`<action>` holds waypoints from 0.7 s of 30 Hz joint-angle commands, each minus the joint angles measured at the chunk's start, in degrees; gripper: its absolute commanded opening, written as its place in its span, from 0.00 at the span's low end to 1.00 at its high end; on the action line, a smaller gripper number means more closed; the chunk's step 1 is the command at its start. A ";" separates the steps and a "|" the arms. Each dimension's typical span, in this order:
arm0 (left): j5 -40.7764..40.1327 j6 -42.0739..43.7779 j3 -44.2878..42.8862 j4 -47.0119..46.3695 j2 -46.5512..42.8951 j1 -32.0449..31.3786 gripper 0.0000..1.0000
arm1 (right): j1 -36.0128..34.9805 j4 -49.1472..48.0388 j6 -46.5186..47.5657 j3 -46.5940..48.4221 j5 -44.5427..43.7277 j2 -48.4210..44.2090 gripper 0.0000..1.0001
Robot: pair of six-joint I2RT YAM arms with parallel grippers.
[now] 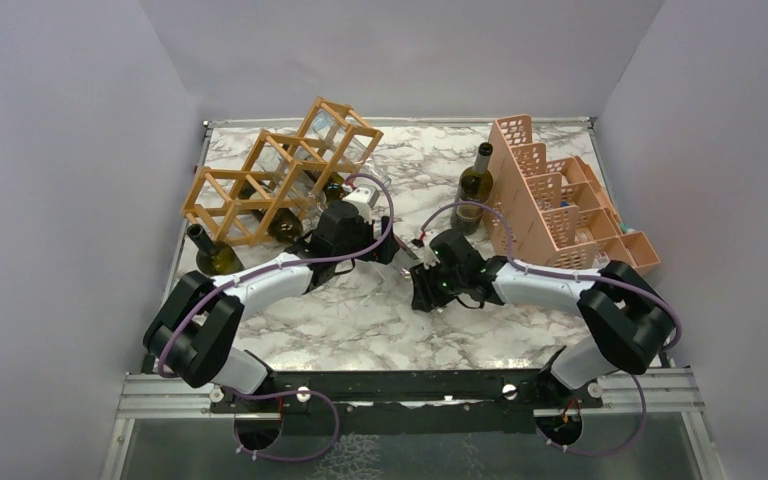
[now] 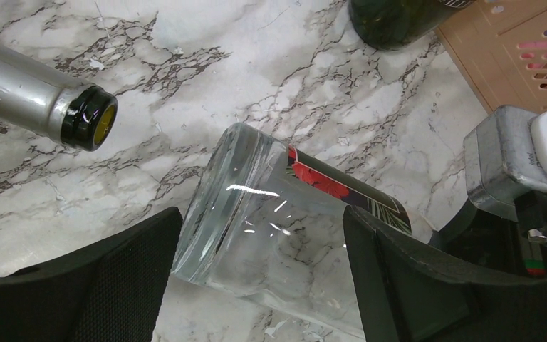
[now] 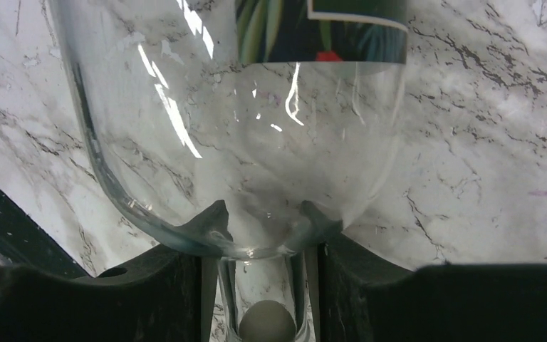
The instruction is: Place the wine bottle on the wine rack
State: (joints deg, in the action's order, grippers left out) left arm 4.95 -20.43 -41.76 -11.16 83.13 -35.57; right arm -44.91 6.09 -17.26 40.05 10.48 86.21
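Left end effector [image 2: 263, 228] sits wide astride the clear wine bottle [image 2: 256, 185]; right end effector [image 3: 260, 249] sits narrow round its neck. Neither grip is certain. Clamp squarely before lifting.

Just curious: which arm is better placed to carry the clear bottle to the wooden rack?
Left, likely: the left gripper brackets the bottle, close beside the rack; the right gripper sits farther away.

We find the rack [image 1: 305, 150] back left on the worktop [image 1: 360, 320], the crate [image 1: 550, 215] back right, a standing bottle [image 1: 475, 190] just left of it, the tipped bottle [image 2: 256, 235] seemingly central.
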 commanded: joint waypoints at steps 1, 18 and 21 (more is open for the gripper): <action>3.00 0.81 1.28 1.16 1.08 -0.11 0.86 | -0.01 -2.55 1.52 1.61 -2.14 2.67 0.48; 4.01 1.00 2.72 0.34 0.09 0.05 0.73 | -0.01 -14.34 3.52 -4.56 -2.84 2.74 0.23; 4.02 1.09 2.78 0.49 -0.74 0.11 0.73 | 0.02 -15.30 3.77 -5.11 -2.43 2.06 0.03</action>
State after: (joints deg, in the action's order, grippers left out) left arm 4.58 -19.46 -40.84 -13.80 83.13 -34.24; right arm -44.93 -2.96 -15.25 36.82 10.55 86.56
